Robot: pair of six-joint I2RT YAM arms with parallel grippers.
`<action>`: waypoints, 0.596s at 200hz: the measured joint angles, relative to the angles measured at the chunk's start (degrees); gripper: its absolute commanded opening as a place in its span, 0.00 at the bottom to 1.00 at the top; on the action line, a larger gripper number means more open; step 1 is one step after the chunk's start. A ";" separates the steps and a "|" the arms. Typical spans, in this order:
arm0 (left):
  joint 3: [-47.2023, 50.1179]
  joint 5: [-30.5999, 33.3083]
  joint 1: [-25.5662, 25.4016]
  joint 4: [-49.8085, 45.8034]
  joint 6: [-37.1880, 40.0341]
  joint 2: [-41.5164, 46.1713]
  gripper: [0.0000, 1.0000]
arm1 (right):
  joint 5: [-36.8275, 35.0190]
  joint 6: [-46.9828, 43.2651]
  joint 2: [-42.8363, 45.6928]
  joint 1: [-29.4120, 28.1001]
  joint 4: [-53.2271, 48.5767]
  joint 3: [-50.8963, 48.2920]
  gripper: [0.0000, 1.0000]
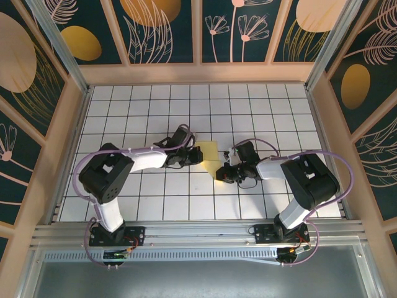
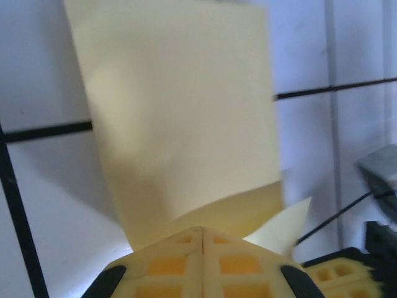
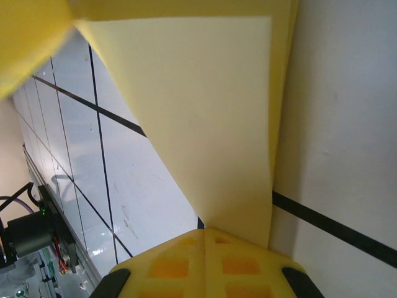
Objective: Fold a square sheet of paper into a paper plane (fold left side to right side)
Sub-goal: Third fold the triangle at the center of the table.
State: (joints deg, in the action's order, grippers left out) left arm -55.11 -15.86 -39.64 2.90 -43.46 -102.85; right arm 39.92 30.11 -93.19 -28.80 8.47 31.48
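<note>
A thin pale-yellow square sheet of paper (image 1: pixel 211 158) lies near the middle of the white grid-tiled worktop (image 1: pixel 155 112), between two robot arms, and appears already doubled into layers. The left gripper (image 1: pixel 193 155) is closed on the sheet's left side. In its wrist view the yellow fingertip pads (image 2: pixel 186 282) meet, with the paper (image 2: pixel 180 112) rising out from between them. The right gripper (image 1: pixel 223 174) is likewise clamped shut on the sheet's near right corner, and the paper (image 3: pixel 211 112) lifts away from it. With both sides pinched, arms moving apart could tear or crumple the thin paper. An uneven carry across could leave the edges mismatched and the crease skewed. A weak pinch could let one layer slip free.
</note>
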 measured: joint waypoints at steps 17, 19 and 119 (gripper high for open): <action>2.19 -0.04 0.04 1.05 0.15 4.35 0.04 | 0.22 -0.20 -0.17 0.13 0.15 -0.04 0.00; 2.38 -0.11 0.04 1.18 0.17 4.66 0.04 | 0.26 -0.22 -0.20 0.17 0.17 -0.04 0.00; 6.36 -5.07 -5.40 9.62 -1.57 1.79 0.01 | 0.61 -1.03 -0.37 0.31 0.11 0.02 0.00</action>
State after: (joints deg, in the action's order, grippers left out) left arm -48.75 -20.93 -45.04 12.51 -45.04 -101.06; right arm 40.53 29.08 -93.56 -28.49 8.58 31.51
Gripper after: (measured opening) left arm 0.055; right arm 0.052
